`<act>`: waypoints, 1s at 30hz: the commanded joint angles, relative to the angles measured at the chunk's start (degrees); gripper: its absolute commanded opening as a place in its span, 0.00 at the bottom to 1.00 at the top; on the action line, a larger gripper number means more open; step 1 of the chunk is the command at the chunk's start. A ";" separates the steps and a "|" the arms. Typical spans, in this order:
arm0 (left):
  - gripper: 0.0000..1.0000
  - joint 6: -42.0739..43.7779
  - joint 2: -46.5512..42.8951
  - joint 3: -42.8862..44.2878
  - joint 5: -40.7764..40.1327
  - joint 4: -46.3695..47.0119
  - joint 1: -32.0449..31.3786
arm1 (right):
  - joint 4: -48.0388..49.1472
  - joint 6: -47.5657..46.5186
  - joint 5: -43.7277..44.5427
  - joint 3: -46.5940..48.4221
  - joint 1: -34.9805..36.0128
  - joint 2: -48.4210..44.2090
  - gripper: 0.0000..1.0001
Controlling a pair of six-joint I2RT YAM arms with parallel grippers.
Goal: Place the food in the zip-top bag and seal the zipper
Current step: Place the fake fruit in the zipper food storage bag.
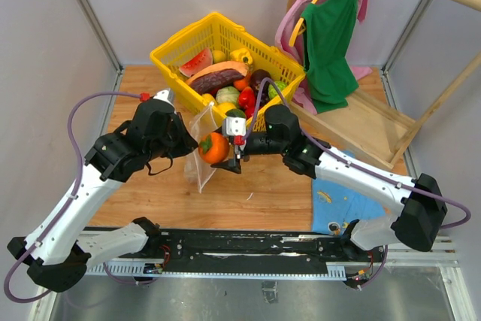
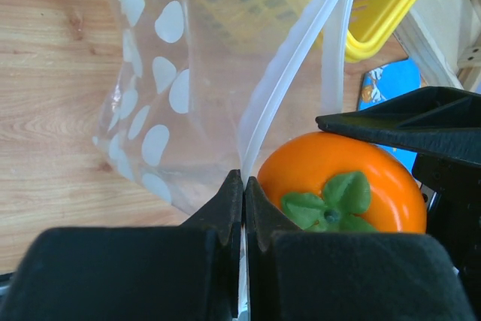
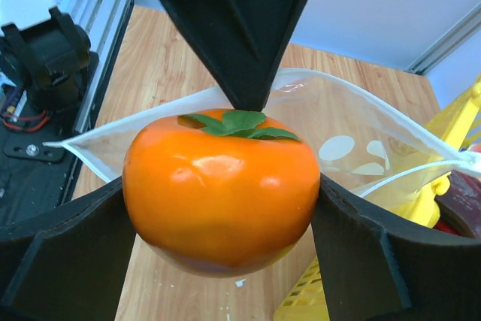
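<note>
My right gripper (image 1: 228,152) (image 3: 219,186) is shut on an orange toy persimmon (image 1: 213,148) (image 3: 218,155) with a green leaf cap and holds it at the mouth of the zip-top bag (image 1: 201,131) (image 2: 150,95) (image 3: 353,140). My left gripper (image 1: 194,143) (image 2: 244,184) is shut on the bag's zipper rim (image 2: 289,84) and holds the mouth up and open. The persimmon (image 2: 338,178) sits right beside the left fingers. More food (image 1: 218,77) lies in the yellow basket (image 1: 169,49) behind.
A wooden rack (image 1: 361,125) with a green garment (image 1: 331,28) stands at the back right. A blue patterned cloth (image 1: 338,201) lies at the near right. The black base rail (image 1: 240,249) runs along the table's near edge.
</note>
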 commanded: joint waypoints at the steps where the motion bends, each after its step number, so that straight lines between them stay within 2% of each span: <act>1: 0.00 0.91 -1.14 -0.25 4.36 2.50 0.21 | -3.53 -9.13 -1.33 0.42 1.32 0.59 0.66; 11: 0.00 1.99 -1.77 -1.81 11.33 5.65 0.21 | -0.41 -11.65 1.66 0.48 1.33 4.53 0.66; 16: 0.00 1.48 -2.46 -2.58 12.07 6.33 0.21 | -0.07 -10.96 2.72 1.14 1.33 6.21 0.74; 22: 0.00 0.48 -3.13 -4.56 11.85 7.46 0.21 | 3.91 -8.07 1.87 0.18 1.33 5.52 0.88; 27: 0.00 -0.06 -4.10 -6.14 10.51 8.73 0.21 | 0.95 -7.85 1.33 0.55 1.34 3.80 0.99; 30: 0.00 -0.53 -4.85 -7.50 9.90 10.07 0.21 | -1.01 -7.87 1.22 0.73 1.35 3.06 0.98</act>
